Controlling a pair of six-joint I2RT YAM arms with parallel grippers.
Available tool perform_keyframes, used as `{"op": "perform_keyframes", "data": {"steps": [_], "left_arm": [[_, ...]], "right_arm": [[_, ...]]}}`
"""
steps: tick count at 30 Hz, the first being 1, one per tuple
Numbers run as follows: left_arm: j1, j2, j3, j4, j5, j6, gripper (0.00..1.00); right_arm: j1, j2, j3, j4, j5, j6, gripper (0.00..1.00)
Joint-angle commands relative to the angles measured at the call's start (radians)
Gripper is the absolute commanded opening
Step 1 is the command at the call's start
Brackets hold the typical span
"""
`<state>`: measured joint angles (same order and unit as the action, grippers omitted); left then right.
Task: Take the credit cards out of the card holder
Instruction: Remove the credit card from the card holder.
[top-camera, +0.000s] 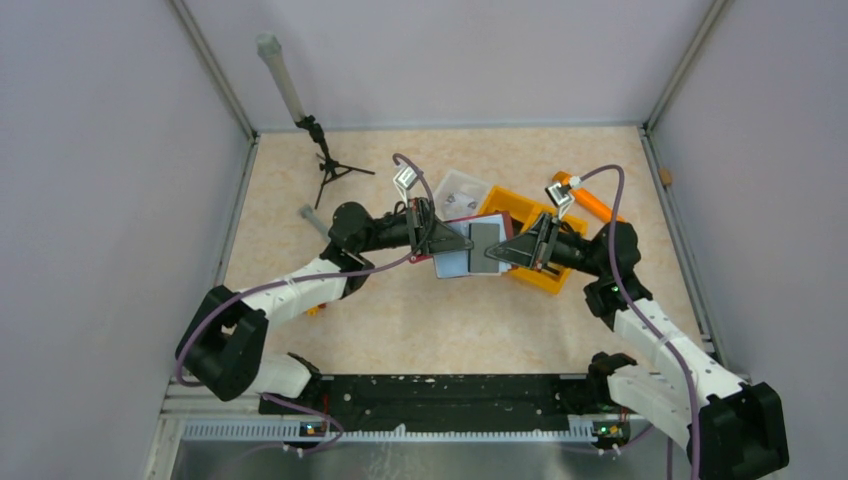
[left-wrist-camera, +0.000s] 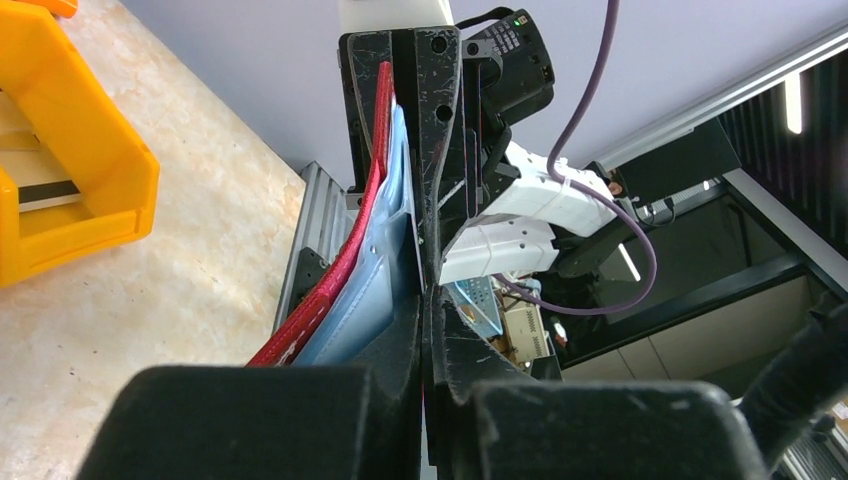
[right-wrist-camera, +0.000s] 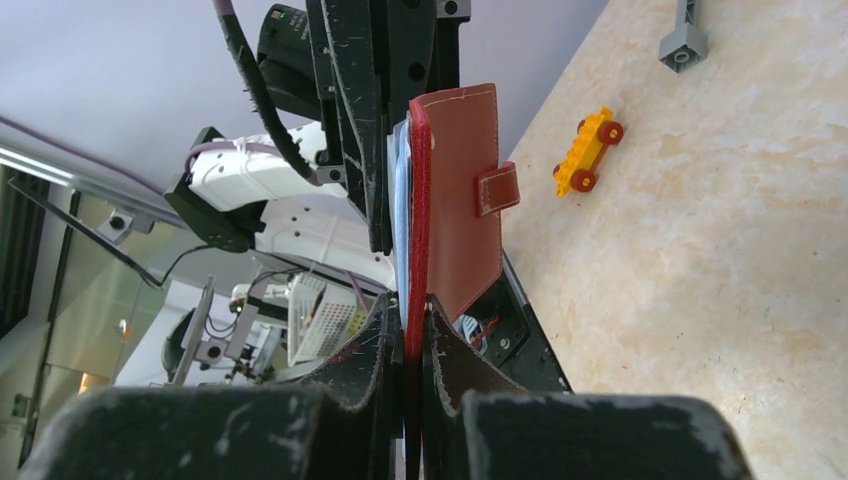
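Both left fingers (left-wrist-camera: 460, 350) and right fingers (right-wrist-camera: 455, 365) clench opposite edges of the card holder (top-camera: 455, 262) above the surface (top-camera: 420, 320), where uneven pulling might slip it free with the grey card (top-camera: 485, 238).

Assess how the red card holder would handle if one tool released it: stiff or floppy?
Probably floppy at the fold: the card holder bows in a curve in the left wrist view, so the freed half would likely swing down. It seems light, since the left tool and right tool hold it airborne by its edges.
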<state>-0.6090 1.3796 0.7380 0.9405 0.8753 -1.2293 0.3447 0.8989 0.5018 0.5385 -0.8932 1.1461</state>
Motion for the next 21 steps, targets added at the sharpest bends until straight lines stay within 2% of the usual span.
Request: {"op": "perform_keyframes", "data": {"steps": [1,5,7,11,18,19,21], "left_arm": [[0.006,-0.018,0.003,0.106,0.019,-0.012,0.0],[0.027,-0.043,-0.006,0.074,0.024,0.007,0.0],[0.04,-0.055,-0.015,0.055,0.03,0.017,0.0],[0.072,-0.084,-0.046,0.041,0.041,0.024,0.0],[0.09,-0.112,-0.065,0.004,0.044,0.046,0.0],[0.089,-0.111,-0.063,-0.004,0.048,0.049,0.02],[0.089,-0.108,-0.064,-0.006,0.05,0.047,0.26]], "right_arm": [[0.006,-0.005,0.009,0.022,0.0,-0.005,0.0],[0.006,-0.01,0.019,0.003,0.003,-0.018,0.1],[0.004,-0.014,0.029,-0.02,0.007,-0.033,0.11],[0.0,-0.019,0.043,-0.055,0.008,-0.054,0.0],[-0.003,-0.017,0.048,-0.047,0.007,-0.049,0.0],[-0.003,-0.014,0.048,-0.043,0.007,-0.044,0.0],[-0.004,-0.014,0.046,-0.033,0.005,-0.038,0.0]]}}
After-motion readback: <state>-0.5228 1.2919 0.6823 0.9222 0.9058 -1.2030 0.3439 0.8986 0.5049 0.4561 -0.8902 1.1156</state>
